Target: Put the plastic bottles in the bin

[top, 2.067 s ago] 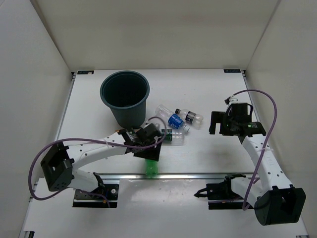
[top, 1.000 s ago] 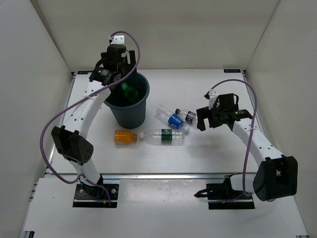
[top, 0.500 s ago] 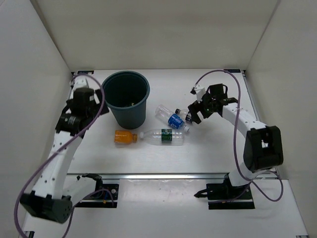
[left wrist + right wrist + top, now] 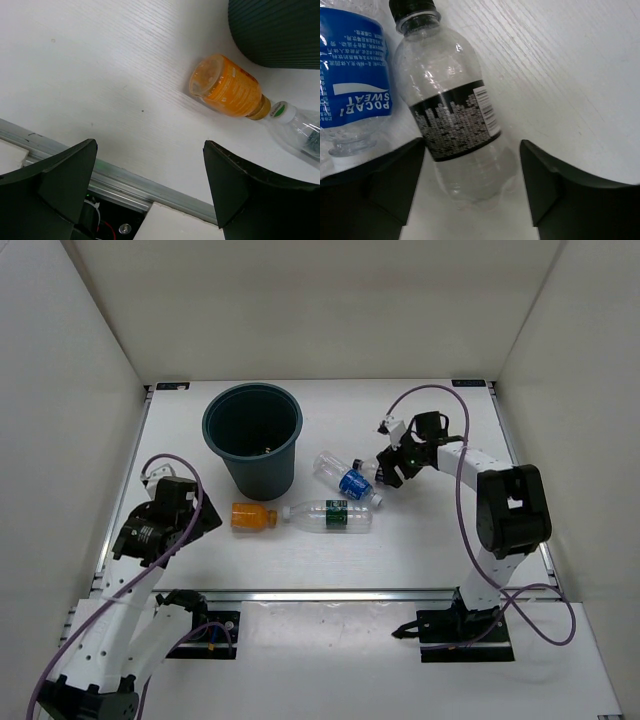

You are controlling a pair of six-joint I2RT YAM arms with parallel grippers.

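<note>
Four bottles show, all lying on the worktop (image 4: 420, 540), none in a grip. The bin (image 4: 262, 478) stands upright at far-left; its inside is too dark to read.

The orange bottle (image 4: 252, 516) lies just near of the bin, neck to cap with the green-label bottle (image 4: 330, 513) on its right. The blue-label bottle (image 4: 350, 481) and the dark-label bottle (image 4: 457, 125) lie side by side right of the bin, about mid-worktop.

Right gripper (image 4: 471, 141): partly open, one finger either side of the dark-label bottle. A gap shows on one side, so no clamp.

Left gripper (image 4: 150, 145): spread wide, holding nothing, over the near-left worktop by the rail (image 4: 125, 185), with the orange bottle ahead of it.
</note>
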